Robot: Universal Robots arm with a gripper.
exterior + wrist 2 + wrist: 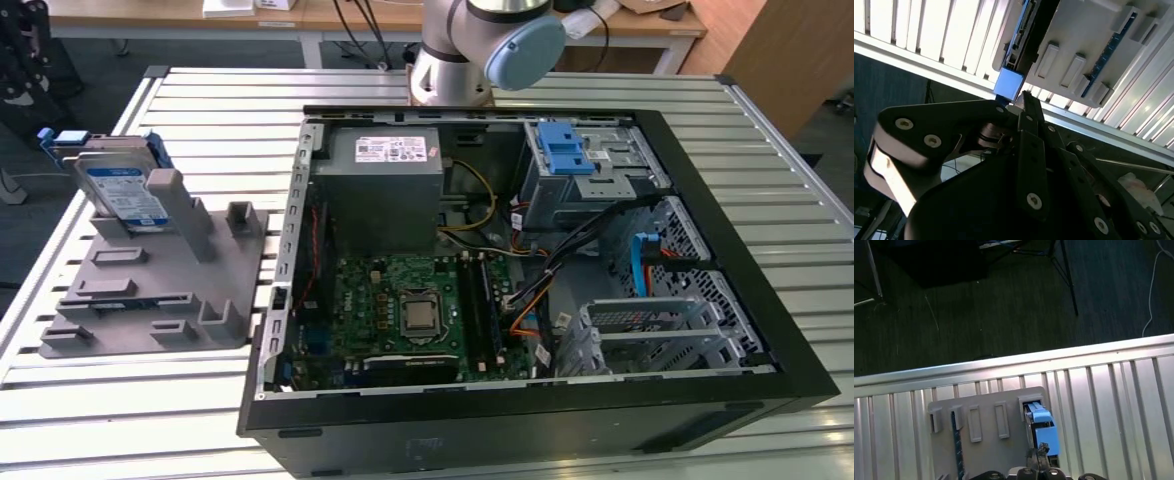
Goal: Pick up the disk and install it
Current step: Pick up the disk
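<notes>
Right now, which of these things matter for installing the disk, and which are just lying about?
Job: silver hard disk in blue plastic carrier; black gripper; open black computer case.
Lying about: grey power supply box; green motherboard; slatted metal table.

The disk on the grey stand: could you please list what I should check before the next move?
1. Disk upright in grey stand: ok.
2. Gripper lined up with the disk's blue carrier, first wrist view: ok.
3. Disk gripped: not ok; it stands free in the exterior view.
4. Computer case open: ok.
5. Cables clear of the drive cage: cannot tell.
</notes>
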